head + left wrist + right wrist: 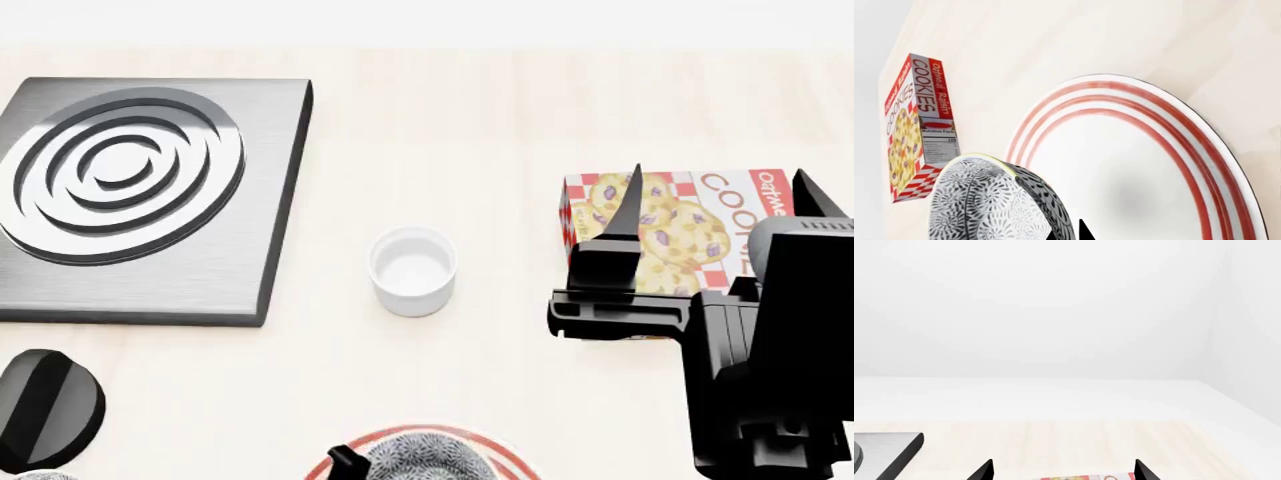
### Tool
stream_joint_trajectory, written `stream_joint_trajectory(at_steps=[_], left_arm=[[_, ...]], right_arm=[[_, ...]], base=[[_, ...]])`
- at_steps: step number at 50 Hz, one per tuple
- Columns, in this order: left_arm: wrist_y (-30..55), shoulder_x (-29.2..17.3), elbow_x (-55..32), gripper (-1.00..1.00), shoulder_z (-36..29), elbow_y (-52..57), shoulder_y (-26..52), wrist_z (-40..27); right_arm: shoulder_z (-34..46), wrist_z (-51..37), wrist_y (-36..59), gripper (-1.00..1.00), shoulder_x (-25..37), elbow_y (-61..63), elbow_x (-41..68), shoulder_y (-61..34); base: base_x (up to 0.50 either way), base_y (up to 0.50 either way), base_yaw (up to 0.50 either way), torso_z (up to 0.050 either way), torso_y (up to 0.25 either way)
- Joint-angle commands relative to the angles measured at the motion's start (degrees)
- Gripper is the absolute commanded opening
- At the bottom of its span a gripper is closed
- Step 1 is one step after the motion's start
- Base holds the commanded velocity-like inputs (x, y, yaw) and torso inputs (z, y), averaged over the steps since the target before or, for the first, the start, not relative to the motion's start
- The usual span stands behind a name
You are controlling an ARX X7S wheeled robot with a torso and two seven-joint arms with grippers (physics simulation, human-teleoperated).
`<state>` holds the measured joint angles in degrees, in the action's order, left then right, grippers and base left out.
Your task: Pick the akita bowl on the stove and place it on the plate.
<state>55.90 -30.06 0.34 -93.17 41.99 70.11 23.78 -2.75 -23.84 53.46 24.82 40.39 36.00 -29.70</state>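
The left gripper (1071, 232) grips the rim of the speckled black-and-white akita bowl (997, 200) above the red-ringed white plate (1154, 165); judged best lowered level over the plate's centre before release; the right gripper (714, 210) hangs open, empty.

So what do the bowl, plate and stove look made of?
Bowl: glazed ceramic, probably; smooth, printed speckled floral pattern. Plate: glossy white ceramic by its look, with painted red rings. Stove: brushed metal, judging by its grey streaked sheen.
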Motion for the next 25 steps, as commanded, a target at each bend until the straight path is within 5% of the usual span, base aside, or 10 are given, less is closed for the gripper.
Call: stream_joint_trajectory(at_steps=[1, 25], left_arm=[[0.0, 0.3, 1.3, -1.00, 0.0, 0.2, -0.3, -0.7], [1.1, 1.2, 1.8, -1.00, -0.5, 0.7, -1.6, -1.7]], right_arm=[[0.1, -0.2, -0.1, 1.00, 0.2, -0.1, 0.2, -0.1], [0.4, -0.3, -0.8, 1.00, 0.5, -0.4, 0.3, 0.1]], base=[[0.00, 0.00, 0.00, 0.000, 0.000], [0.00, 0.00, 0.00, 0.000, 0.000]])
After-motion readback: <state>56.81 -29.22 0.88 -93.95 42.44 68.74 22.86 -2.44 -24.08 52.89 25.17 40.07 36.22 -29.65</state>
